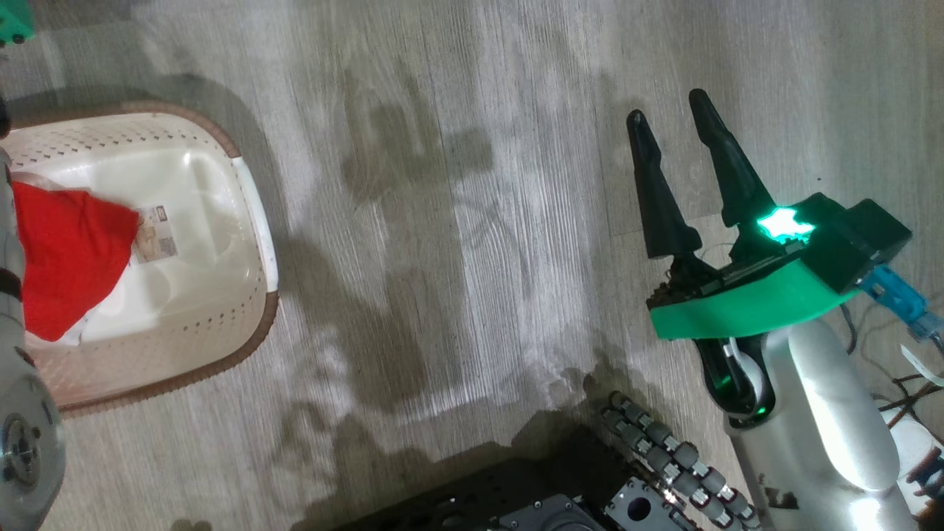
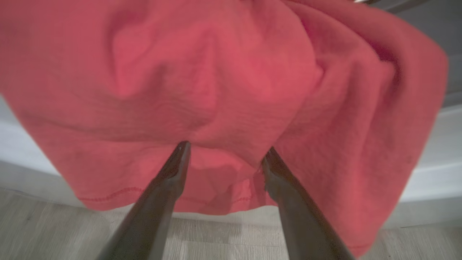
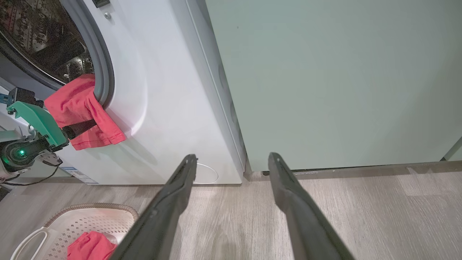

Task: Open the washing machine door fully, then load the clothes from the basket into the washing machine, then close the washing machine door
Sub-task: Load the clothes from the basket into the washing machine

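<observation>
While clothes (image 2: pixel 231 90) hang from the washing machine (image 3: pixel 162 108), left claw (image 2: pixel 227 147) spread — touching them, right claw (image 1: pixel 666 107) spread.

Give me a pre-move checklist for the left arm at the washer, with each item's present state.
1. Drum mouth of the washing machine open: ok.
2. Red garment fully inside the drum: not ok, it drapes out over the grey ring.
3. Left gripper open: ok, fingers spread at the hanging cloth.
4. Right gripper free: ok, open above the floor.
5. Basket emptied: not ok, a second red garment lies in it.
</observation>
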Tool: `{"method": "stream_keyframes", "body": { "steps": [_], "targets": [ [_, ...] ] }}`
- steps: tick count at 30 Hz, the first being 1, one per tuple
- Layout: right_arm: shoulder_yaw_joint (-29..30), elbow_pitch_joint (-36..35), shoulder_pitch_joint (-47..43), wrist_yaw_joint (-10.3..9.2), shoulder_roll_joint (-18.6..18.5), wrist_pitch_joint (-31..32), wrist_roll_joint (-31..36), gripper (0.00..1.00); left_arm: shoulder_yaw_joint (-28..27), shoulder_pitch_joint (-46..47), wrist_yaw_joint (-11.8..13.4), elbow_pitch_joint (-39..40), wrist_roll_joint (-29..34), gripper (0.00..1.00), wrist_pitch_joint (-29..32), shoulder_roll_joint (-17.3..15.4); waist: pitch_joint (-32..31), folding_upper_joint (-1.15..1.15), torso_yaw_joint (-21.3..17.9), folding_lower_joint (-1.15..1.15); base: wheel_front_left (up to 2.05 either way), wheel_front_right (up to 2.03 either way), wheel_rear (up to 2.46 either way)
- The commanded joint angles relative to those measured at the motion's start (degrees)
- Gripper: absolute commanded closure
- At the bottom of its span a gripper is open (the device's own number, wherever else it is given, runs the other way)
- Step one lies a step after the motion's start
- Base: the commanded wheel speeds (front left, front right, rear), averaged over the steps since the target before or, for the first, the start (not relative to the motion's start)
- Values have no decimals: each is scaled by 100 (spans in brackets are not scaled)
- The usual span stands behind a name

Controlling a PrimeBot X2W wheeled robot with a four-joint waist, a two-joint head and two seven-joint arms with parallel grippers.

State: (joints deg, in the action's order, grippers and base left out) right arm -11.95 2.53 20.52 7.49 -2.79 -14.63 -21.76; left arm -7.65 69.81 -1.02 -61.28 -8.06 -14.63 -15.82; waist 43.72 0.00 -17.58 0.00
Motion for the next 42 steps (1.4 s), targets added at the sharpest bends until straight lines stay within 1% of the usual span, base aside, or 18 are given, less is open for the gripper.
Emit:
{"method": "stream_keyframes", "body": {
  "steps": [1, 2, 3, 4, 5, 13, 18, 25, 29, 33, 34, 39, 42],
  "targets": [
    [-110, -142, -100, 0, -9, -37, -6, 0, -21, 190, -19, 144, 15, 0, -32, -287, 13, 0, 8, 0, 0, 0, 0],
    [-106, -141, -98, 0, -9, -37, -1, 0, -10, 213, -31, 140, 13, 0, -33, -288, 20, 0, 14, 0, 0, 0, 0],
    [-100, -138, -95, 0, -9, -37, 5, 0, 0, 235, -42, 142, 10, 15, -34, -293, 27, 0, 20, 0, 0, 0, 0],
    [-95, -135, -89, 0, -9, -37, 10, 0, 6, 254, -51, 153, 6, 70, -34, -298, 32, 0, 26, 0, 0, 0, 0],
    [-89, -132, -81, 0, -9, -37, 13, 0, 16, 265, -64, 177, 4, 100, -35, -301, 36, 0, 33, 0, 0, 0, 0],
    [-73, -75, -37, 0, -9, -37, 21, 0, 70, 34, -141, 431, -8, 100, -36, -259, -71, 0, 111, 0, 0, 0, 0],
    [-36, -47, -69, 0, -9, -37, 16, 0, 228, -365, -281, 698, 98, 100, -36, -283, -251, 0, 150, 0, 0, 0, 0],
    [-33, -47, -104, 0, -9, -37, -10, 0, 319, -665, -436, 1491, 100, 100, -36, -355, -355, 0, 181, 0, 0, 0, 0],
    [-75, -78, -79, 0, -9, -37, -82, 0, 407, -481, -489, 1824, 141, 100, -28, -533, -285, 0, 140, 0, 0, 0, 0],
    [-143, -95, -44, 0, -9, -37, -204, 0, 522, -35, -553, 2054, 181, 100, 169, -864, -150, 0, 24, 0, 0, 0, 0],
    [-143, -95, -44, 0, -9, -37, -204, 0, 522, -35, -553, 2054, 181, 100, 169, -864, -150, 0, 24, 0, 0, 0, 0],
    [-238, -114, 9, 0, -9, -37, -376, 0, 825, 645, -616, 2340, 290, 100, 549, -1341, 68, 0, -162, 0, 0, 0, 0],
    [-303, -131, 48, 0, -9, -37, -472, 0, 1103, 1073, -638, 2437, 269, 100, 874, -1524, 204, 0, -271, 0, 0, 0, 0]
  ]
}}
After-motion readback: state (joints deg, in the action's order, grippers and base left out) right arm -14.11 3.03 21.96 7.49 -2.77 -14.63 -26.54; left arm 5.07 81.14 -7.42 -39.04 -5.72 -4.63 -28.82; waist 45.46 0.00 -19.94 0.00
